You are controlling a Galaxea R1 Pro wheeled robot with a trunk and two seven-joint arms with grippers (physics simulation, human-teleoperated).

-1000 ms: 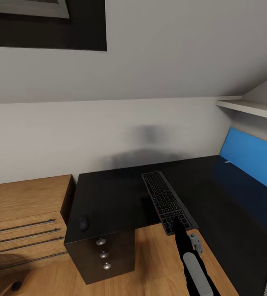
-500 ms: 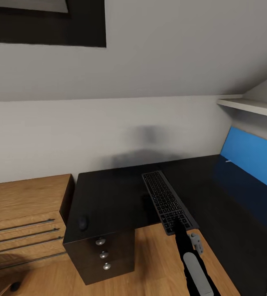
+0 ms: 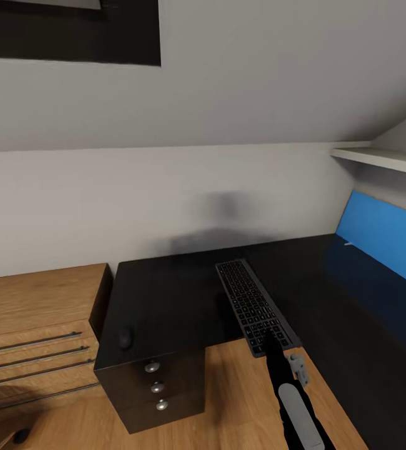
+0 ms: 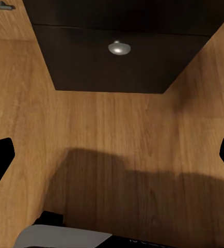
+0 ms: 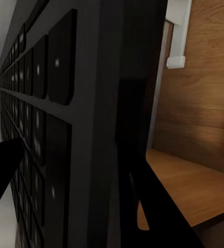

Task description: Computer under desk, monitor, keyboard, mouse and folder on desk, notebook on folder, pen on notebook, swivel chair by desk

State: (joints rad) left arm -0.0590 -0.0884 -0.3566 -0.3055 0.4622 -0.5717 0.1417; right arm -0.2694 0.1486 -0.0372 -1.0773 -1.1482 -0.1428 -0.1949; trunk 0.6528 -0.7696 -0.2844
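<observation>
Keyboard [image 3: 255, 307] hangs over the desk [image 3: 165, 294], the right gripper [image 3: 269, 340] clamped on its near end, probably for laying it flat; left claw's state unclear.

Your head view looks forward and down over the desk [image 3: 178, 294]. Your left wrist view faces the wood floor [image 4: 117, 155] and a dark drawer front with a round knob [image 4: 119, 48], close. Your right wrist view sits against the keyboard [image 5: 65, 129], shared with the head view.
</observation>
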